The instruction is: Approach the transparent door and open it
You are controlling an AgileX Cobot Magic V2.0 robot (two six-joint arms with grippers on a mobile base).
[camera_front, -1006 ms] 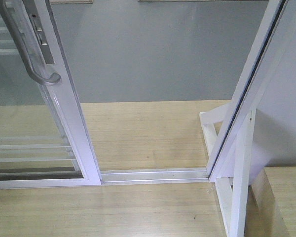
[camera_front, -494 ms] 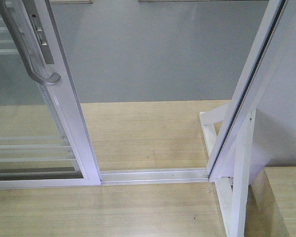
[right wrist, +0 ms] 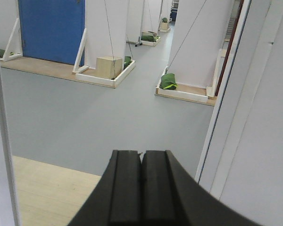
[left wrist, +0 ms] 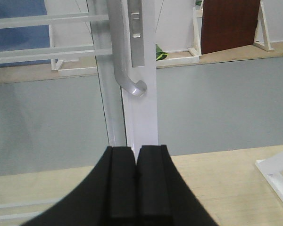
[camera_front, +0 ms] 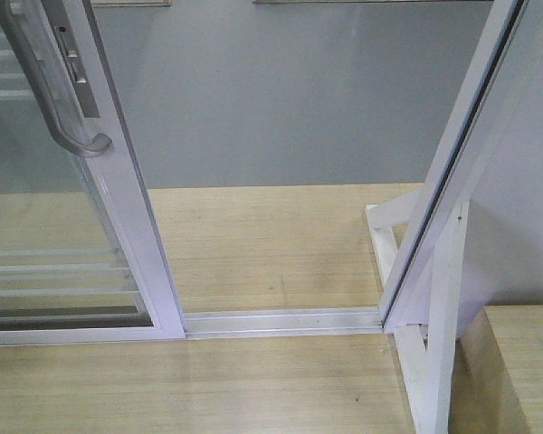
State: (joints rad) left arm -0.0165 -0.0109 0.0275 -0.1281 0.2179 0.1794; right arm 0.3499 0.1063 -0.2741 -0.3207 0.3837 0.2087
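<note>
At the left edge of the front view the transparent door [camera_front: 118, 217] has hardly moved over the last second — its grey handle [camera_front: 59, 99] sits where it was, the doorway beside it already clear. Both the left pincer [left wrist: 134, 183] and right pincer [right wrist: 141, 188] are pressed closed on nothing — the opening looks essentially finished.

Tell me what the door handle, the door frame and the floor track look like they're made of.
The handle looks like brushed metal: grey satin sheen with a soft highlight. The door frame looks like white-painted or coated metal, maybe plastic, smooth and slightly glossy. The floor track looks like bare aluminium, pale silver with ridged channels.
</note>
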